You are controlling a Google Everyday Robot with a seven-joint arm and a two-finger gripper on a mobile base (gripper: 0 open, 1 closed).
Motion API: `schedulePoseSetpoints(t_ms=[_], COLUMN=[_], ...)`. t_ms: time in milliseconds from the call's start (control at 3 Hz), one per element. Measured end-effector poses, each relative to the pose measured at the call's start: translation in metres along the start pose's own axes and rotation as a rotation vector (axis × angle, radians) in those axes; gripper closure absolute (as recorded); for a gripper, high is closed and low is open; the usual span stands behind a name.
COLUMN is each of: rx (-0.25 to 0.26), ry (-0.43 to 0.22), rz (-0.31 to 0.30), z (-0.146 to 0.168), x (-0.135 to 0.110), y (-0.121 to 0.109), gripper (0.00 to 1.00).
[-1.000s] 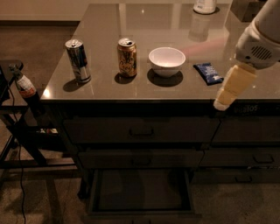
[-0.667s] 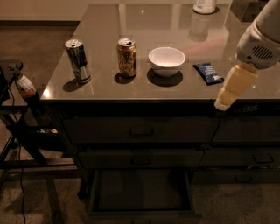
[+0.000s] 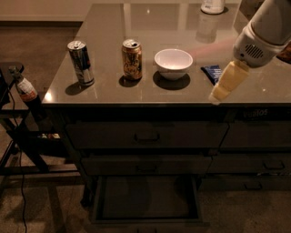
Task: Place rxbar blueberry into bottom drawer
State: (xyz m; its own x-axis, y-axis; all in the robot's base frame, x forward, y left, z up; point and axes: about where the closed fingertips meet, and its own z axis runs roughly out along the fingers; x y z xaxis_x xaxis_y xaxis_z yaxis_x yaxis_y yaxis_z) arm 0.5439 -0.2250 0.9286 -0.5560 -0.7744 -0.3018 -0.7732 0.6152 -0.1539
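Gripper (image 3: 219,91): has edged toward 9 o'clock and now overlaps the bar's right edge; you cannot tell whether it is open or closed.
Bar (image 3: 211,73): lies on the surface (image 3: 136,22) at 3 o'clock of the bowl (image 3: 173,63), apparently not yet picked.
Drawer (image 3: 145,200): open at 6 o'clock.

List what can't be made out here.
Camera view:
- rxbar: right part hidden behind the gripper, which hangs at the front right of the counter; print too small.
- bottom drawer: front cut off by lower frame edge.
- white container: top cut off by upper edge.
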Motion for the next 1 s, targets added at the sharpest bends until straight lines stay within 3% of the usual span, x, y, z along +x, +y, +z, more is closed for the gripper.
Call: schedulePoseSetpoints(t_ms=[667, 1000], rx=[0.016, 0.016], ry=[0.032, 0.032], rz=[0.131, 0.131], z=[0.037, 0.037], x=[-0.015, -0.015], y=[-0.045, -0.046], gripper=[0.0, 0.0])
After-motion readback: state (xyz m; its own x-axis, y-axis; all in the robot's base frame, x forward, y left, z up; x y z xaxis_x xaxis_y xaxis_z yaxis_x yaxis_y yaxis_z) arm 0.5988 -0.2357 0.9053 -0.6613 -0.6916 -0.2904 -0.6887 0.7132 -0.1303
